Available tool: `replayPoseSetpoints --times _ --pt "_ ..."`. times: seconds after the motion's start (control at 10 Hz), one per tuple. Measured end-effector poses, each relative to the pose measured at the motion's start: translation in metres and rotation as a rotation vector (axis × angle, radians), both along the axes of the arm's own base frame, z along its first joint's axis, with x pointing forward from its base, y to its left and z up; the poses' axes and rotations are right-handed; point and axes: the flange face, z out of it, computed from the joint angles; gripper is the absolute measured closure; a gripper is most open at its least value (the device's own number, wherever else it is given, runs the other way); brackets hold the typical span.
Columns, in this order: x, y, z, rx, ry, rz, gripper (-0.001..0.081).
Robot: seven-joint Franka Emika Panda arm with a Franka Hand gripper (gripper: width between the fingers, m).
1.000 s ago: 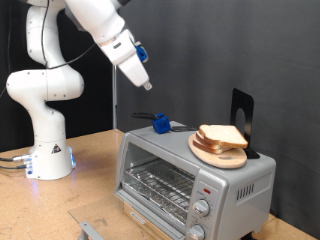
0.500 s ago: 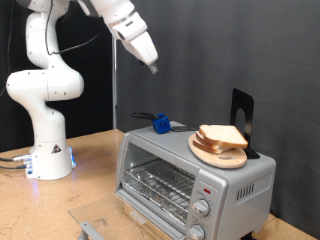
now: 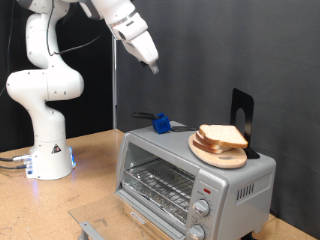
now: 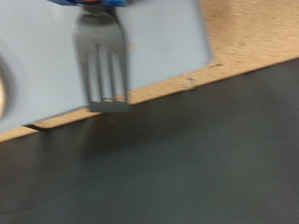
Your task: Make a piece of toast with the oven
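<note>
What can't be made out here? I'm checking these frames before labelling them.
1. The hand's fingers, open or closed: too small in the exterior view, outside the wrist view.
2. The fork: blurred in the wrist view, handle cut off by the picture's edge.
3. The oven: base cut off by the exterior view's bottom edge.
4. The bread slices: count hidden under the top slice.

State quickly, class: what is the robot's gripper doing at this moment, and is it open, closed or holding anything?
Gripper: raised high above the oven, away from the piece of toast; open, closed or holding anything cannot be told.
</note>
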Motion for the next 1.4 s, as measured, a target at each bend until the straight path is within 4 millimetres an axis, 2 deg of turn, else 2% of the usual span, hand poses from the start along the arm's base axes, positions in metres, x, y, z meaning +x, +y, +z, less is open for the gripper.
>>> replayPoseSetpoints --times 0.6,1.4 --pt "0.009 0.01 -0.064 -0.082 -0.003 -0.027 -0.0002" --pt "0.02 0.023 -0.112 -0.108 0.0 -0.046 -0.0002"
